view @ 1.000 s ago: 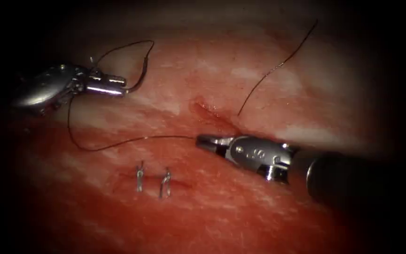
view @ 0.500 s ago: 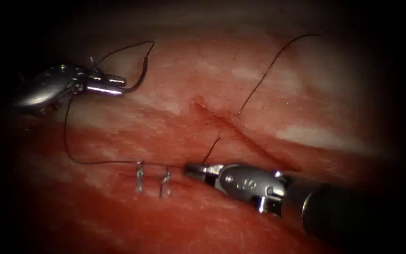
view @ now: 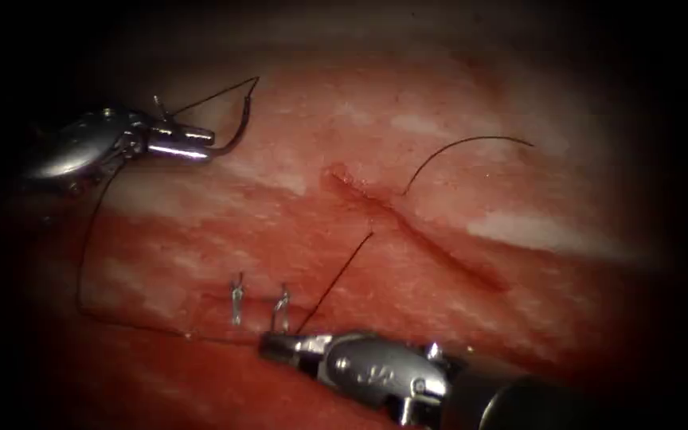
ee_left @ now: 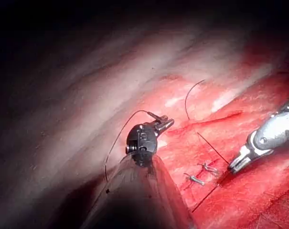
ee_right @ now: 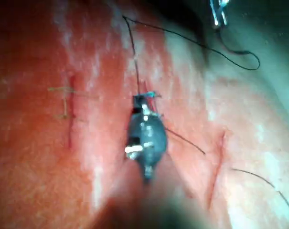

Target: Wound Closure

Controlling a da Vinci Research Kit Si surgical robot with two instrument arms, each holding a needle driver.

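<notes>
The left tool (view: 201, 145) has its jaws clamped on the needle (view: 240, 127), gripping it near the lower end of its curve; the needle arcs up from the jaw tips and hangs free above the tissue (view: 439, 334), well away from the cut (view: 416, 235) and to its left. From the needle's upper end the thread (view: 336, 279) runs back over this tool, drops in a long loop below it, and crosses toward the other tool.

The right tool (view: 280, 344) has its jaws closed on the thread, just below the two finished stitches (view: 258, 306). From the jaw tips the strand rises taut and straight to where it enters the tissue just left of the cut. Beyond the cut a short free tail (view: 463, 151) curls from the far edge.

As a judgement, drawing thread through well means keeping the pull in line with the strand's exit so it does not saw at the wound edge, going slowly as the tail grows short so it is not pulled through, and keeping the needle parked clear of the loop.

Against a second ago, the right tool has travelled from beside the cut down past the stitches, carrying the thread along; the strand out of the tissue is longer, the tail on the far side much shorter and curled, and the loop under the left tool hangs lower. The left tool has barely moved
</notes>
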